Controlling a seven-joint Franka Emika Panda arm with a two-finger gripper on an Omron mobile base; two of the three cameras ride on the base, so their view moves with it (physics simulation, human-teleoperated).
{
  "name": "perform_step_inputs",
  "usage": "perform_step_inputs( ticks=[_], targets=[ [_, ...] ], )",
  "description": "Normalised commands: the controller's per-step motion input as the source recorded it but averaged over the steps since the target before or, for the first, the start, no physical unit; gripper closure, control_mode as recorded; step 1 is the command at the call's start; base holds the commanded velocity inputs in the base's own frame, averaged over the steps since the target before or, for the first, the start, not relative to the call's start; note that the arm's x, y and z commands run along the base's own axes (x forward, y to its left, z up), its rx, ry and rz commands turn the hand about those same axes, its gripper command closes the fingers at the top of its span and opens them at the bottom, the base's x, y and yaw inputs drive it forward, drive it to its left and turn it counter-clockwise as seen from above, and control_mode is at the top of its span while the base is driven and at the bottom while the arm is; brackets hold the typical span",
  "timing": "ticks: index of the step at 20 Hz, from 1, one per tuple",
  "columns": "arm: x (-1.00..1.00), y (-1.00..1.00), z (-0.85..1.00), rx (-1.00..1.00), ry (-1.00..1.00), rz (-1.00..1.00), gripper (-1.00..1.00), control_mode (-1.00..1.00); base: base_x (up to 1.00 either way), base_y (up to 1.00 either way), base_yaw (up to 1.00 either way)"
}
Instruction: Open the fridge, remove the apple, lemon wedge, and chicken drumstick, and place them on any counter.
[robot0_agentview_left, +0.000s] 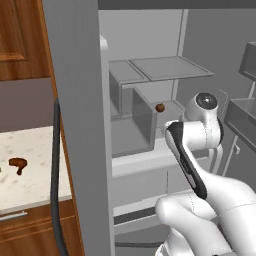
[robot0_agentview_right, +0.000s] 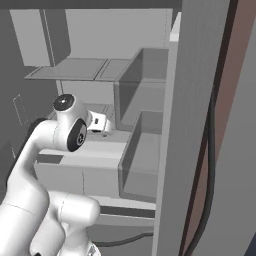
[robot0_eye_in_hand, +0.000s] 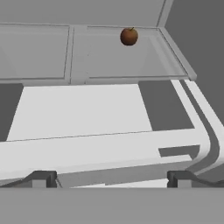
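Observation:
The fridge (robot0_agentview_left: 80, 125) stands open, its grey door with a long dark handle swung out at the left. The apple (robot0_eye_in_hand: 129, 36), small, round and reddish-brown, sits at the back of a middle shelf; in the left base view the apple (robot0_agentview_left: 160, 107) lies just beyond the arm's wrist. My gripper (robot0_eye_in_hand: 111, 179) is open over the shelf's front, well short of the apple, with nothing between its fingers. The chicken drumstick (robot0_agentview_left: 18, 164) lies on the cream speckled counter (robot0_agentview_left: 35, 145) left of the fridge door. The lemon wedge is out of view.
Grey shelves and a boxy bin (robot0_agentview_left: 132, 117) fill the fridge interior, with a drawer front (robot0_agentview_left: 145, 182) below. Door bins (robot0_agentview_left: 245, 110) hang on the right. Brown cabinets (robot0_agentview_left: 20, 40) flank the counter. The open fridge door (robot0_agentview_right: 200, 100) walls off the right base view.

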Motion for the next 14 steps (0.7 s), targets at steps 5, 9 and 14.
perform_step_inputs(
  ticks=[5,9,14],
  targets=[
    [0.21,-0.24,-0.04,0.05,-0.04,0.0,-1.0,-1.0,0.0,0.0,0.0],
    [0.02,-0.11,0.0,0.08,0.01,0.0,-1.0,-1.0,0.0,0.0,0.0],
    [0.17,0.0,0.0,0.03,0.0,0.0,-1.0,-1.0,0.0,0.0,0.0]
  ],
)
